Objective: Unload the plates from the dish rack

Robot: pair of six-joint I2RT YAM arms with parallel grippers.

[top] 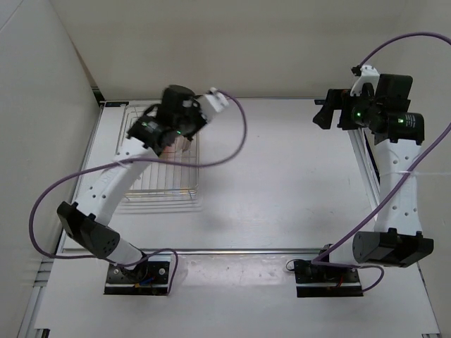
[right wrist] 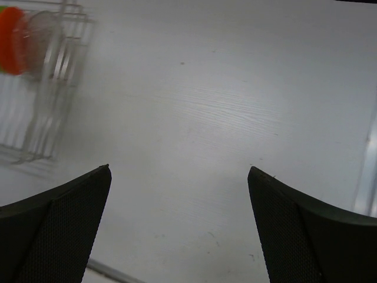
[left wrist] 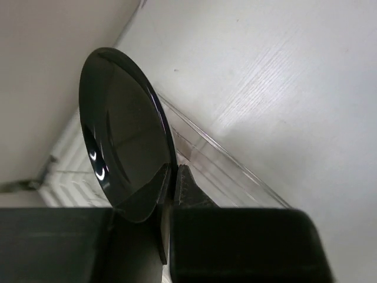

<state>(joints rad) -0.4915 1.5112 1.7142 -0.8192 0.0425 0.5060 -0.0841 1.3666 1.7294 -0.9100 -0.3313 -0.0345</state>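
My left gripper (left wrist: 171, 177) pinches the black plate (left wrist: 121, 132) by its rim over the rack (top: 162, 190); right gripper (right wrist: 179, 174) spread wide; next, probably swing clear, lay it flat on the table (top: 282, 176).

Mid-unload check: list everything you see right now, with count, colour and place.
black plate: one, glossy black, held by its edge over the rack
orange plate: one, orange, standing in the dish rack
clear plate: at least one, translucent, beside the orange plate; blurred
dish rack: one, silver wire, left side of the table
table: one, white
cables: two, purple, one looping from each arm
left tool: one, black, shut on the black plate
right tool: one, black, open, empty, above bare table
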